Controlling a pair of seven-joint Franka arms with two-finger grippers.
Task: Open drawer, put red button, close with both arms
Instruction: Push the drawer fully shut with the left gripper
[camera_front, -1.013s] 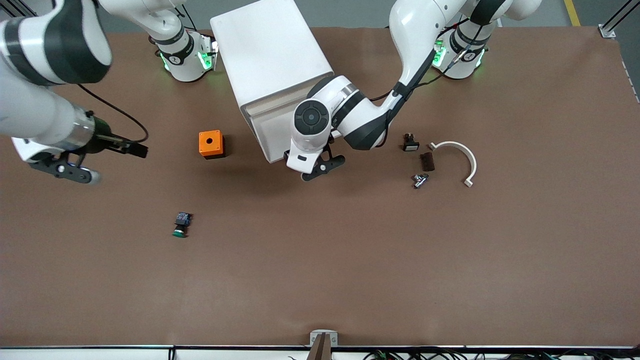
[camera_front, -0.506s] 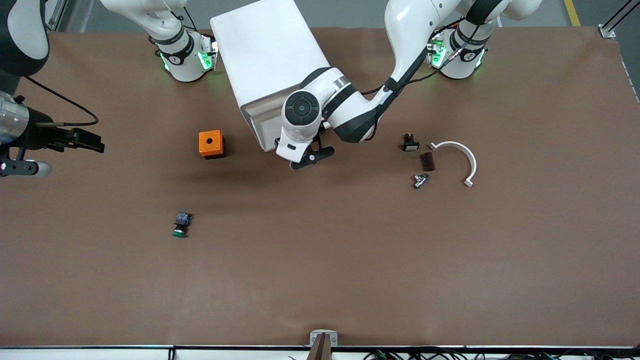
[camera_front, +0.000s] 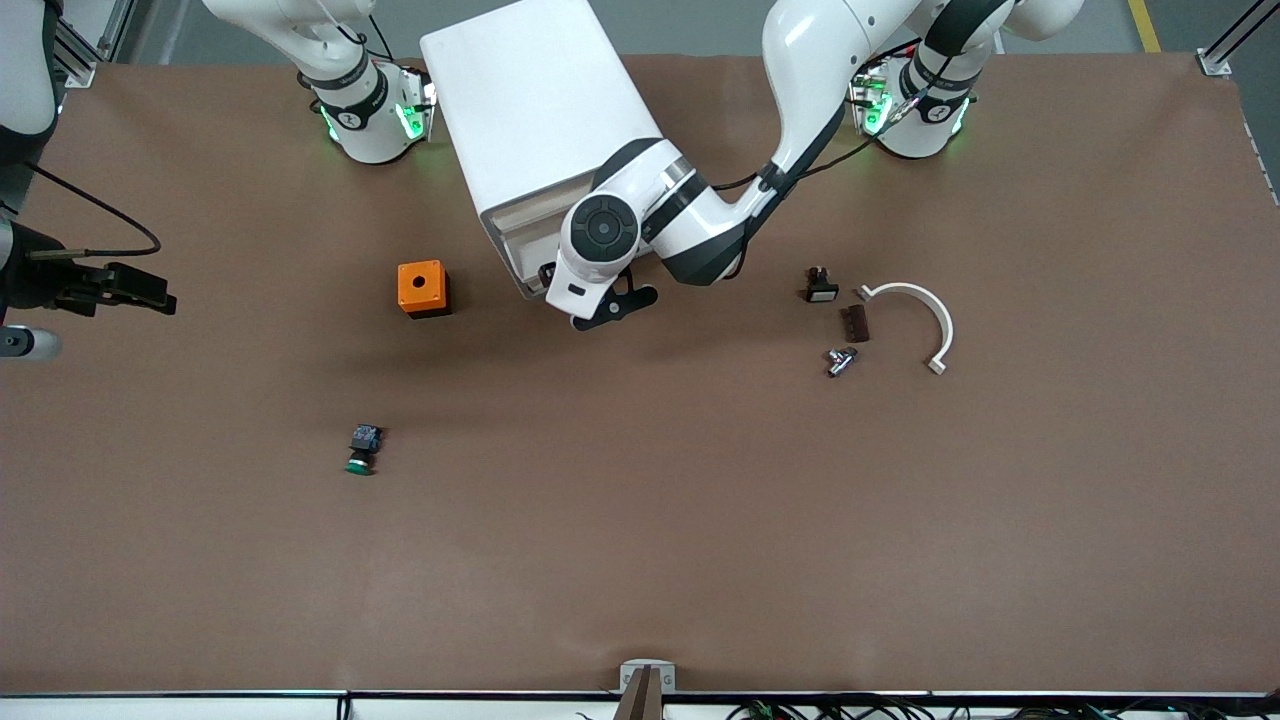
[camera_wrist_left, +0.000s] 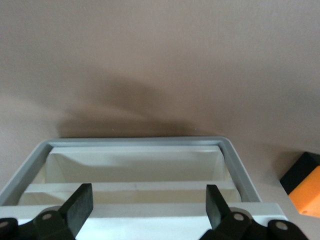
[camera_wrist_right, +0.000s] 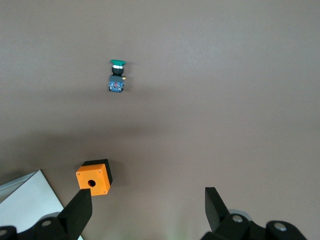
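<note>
The left gripper (camera_front: 600, 305), fingers apart, hangs at the drawer (camera_wrist_left: 135, 187) front of the cabinet (camera_front: 540, 110). The right gripper (camera_wrist_right: 145, 212), also spread, waits over the table's right-arm end. I can't spot the red button; the green button (camera_front: 360, 450) could be grabbed instead.

Random bits lying around me: orange box (camera_front: 423, 288) near my left hand's spot, green-capped button (camera_front: 362, 449) nearer the camera, plus a white curved bracket (camera_front: 925, 312), black switch (camera_front: 820, 286), brown block (camera_front: 854, 323), and metal fitting (camera_front: 840, 360)

Even overhead light, soft shadows nr cabinet (camera_front: 545, 120) & orange box (camera_front: 422, 288); wrist views slightly soft.
</note>
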